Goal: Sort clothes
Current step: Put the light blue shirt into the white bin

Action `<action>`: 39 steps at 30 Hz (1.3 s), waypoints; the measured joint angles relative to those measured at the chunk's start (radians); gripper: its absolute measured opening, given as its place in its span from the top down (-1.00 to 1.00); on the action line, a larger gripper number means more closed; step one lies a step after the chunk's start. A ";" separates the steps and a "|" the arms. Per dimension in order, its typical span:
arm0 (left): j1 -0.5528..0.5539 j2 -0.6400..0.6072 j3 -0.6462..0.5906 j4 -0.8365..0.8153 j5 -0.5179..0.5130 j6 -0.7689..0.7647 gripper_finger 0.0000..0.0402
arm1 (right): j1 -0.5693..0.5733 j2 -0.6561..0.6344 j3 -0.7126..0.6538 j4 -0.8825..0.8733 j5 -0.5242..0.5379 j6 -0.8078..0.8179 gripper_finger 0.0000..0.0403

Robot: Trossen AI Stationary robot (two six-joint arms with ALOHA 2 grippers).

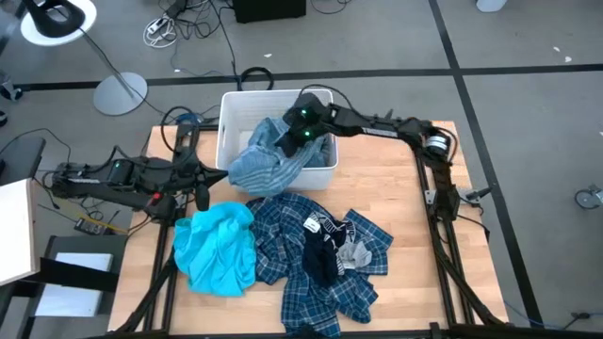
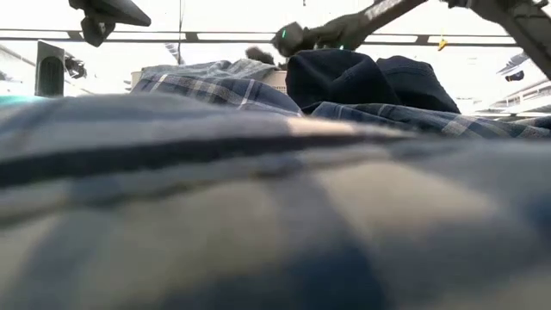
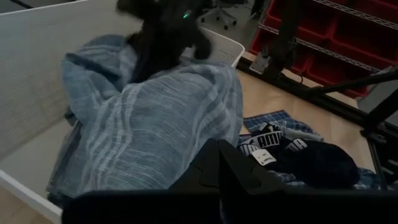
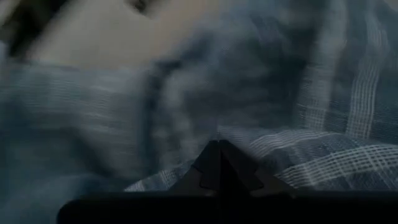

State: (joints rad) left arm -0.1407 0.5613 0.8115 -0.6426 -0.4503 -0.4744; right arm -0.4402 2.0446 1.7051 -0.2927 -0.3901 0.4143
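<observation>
Wooden worktop (image 1: 452, 273) carries a white bin (image 1: 229, 127), turquoise shirt (image 1: 217, 250), plaid shirts (image 1: 283, 245) and dark underwear (image 1: 318, 256).

Robotics lab or workshop, not a home.
Grey carpet tiles (image 1: 528, 66) strewn with loose cables (image 1: 188, 24); a lamp's round floor base (image 1: 120, 92); a wooden worktable (image 1: 405, 198) in a black metal frame (image 1: 450, 254); red storage bins (image 3: 348, 34) on metal shelving; an office chair (image 3: 219, 14) beyond.
</observation>
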 joint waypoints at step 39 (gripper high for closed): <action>-0.209 0.105 -0.164 0.206 -0.196 -0.074 1.00 | -0.073 -0.370 -0.009 -0.631 0.291 -0.501 1.00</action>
State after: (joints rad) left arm -0.3500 0.6666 0.6479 -0.4363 -0.6458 -0.5483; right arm -0.5129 1.6743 1.6962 -0.9234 -0.0990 -0.0864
